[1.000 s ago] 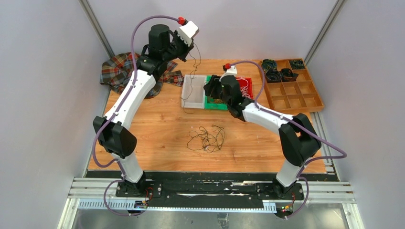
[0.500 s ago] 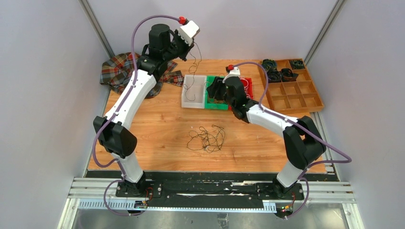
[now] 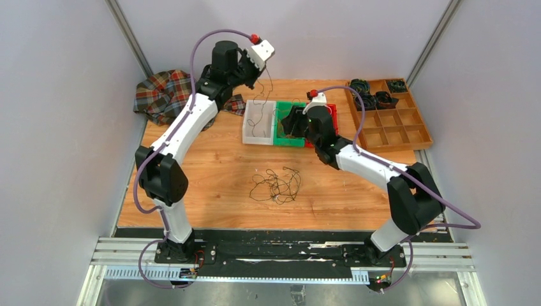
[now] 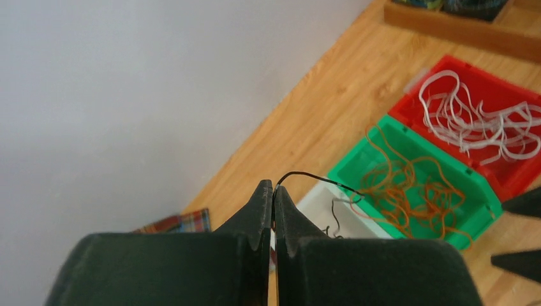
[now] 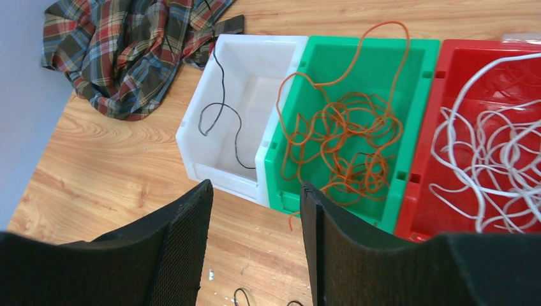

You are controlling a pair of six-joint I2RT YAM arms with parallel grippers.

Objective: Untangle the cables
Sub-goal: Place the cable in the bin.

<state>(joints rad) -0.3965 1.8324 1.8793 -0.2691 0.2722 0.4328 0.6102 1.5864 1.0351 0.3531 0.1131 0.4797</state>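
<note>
**— Which way does the cable lie from you?**

— Straight down. My left tool (image 4: 273,194) is pinched shut on the top end of a thin black cable (image 4: 312,176), high over the far part of the wooden counter (image 3: 210,172). The cable's long axis runs close to vertical. Its lower end curls inside the white plastic bin (image 5: 191,137).

**— So the bin is beneath the tool, not beside it?**

— Beneath, as far as I can judge from overhead. The green plastic bin (image 5: 367,41), holding copper-orange cables (image 5: 344,140), touches it on the right. The red plastic bin (image 5: 446,70) with white cables (image 5: 504,153) comes next, further right. I think the release depends on the strand hanging over the white bin, with no drift to the right.

**— And your other arm?**

— My right tool (image 5: 255,188) stands fairly wide with nothing between its pads. It hovers just over the near rims of the white and green bins.

**— What is left to sort?**

— A loose tangle of thin dark cables (image 3: 275,185) lies mid-counter, nearer than the bins and between my two arms. My right tool is the closer one to it, and the tangle lies on its near side. My left is well apart from it, up at the far edge.
</note>
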